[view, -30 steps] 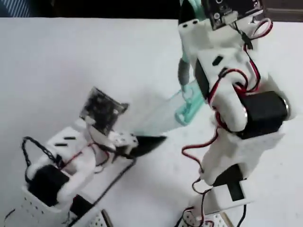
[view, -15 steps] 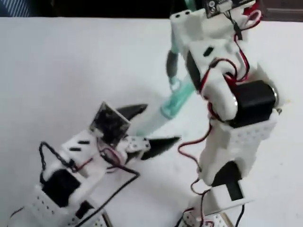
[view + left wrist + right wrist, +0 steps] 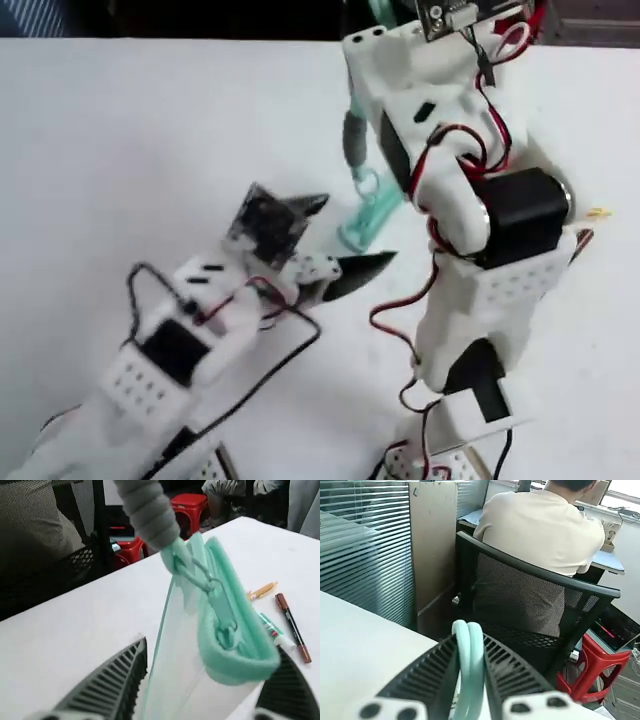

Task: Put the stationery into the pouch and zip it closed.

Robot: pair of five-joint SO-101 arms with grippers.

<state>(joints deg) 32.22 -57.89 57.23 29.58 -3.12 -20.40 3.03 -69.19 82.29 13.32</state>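
Although the translucent mint-green fabric pouch (image 3: 220,630) is up off the white table (image 3: 75,630), none of the stationery is inside it yet. By my reading the task is at an early stage, with the filling and the zipping both left to do. The right end effector (image 3: 469,632) is pinched narrow on the pouch's mint-green strap, and the pouch hangs below it. The left end effector (image 3: 210,650) stands wide, with one black ribbed jaw on each side of the pouch's lower end, and I cannot make out that it touches anything. Whether the pouch's mouth is open or zipped I cannot tell.

The left wrist view gives the detail. A grey fuzzy sleeve on the strap sits above the pouch's upper end. On the table beyond the pouch lie a slim orange pen (image 3: 262,590), a brown marker (image 3: 292,630) and a small green-and-white tube or pen (image 3: 271,629), near one another and apart from the pouch.

The high view gives the layout instead. The bulky right arm rises just beside the pouch, between the camera and that part of the table, and the left arm lies on the pouch's opposite side. The right wrist view adds the pinch itself, with the mint strap doubled between the jaws.
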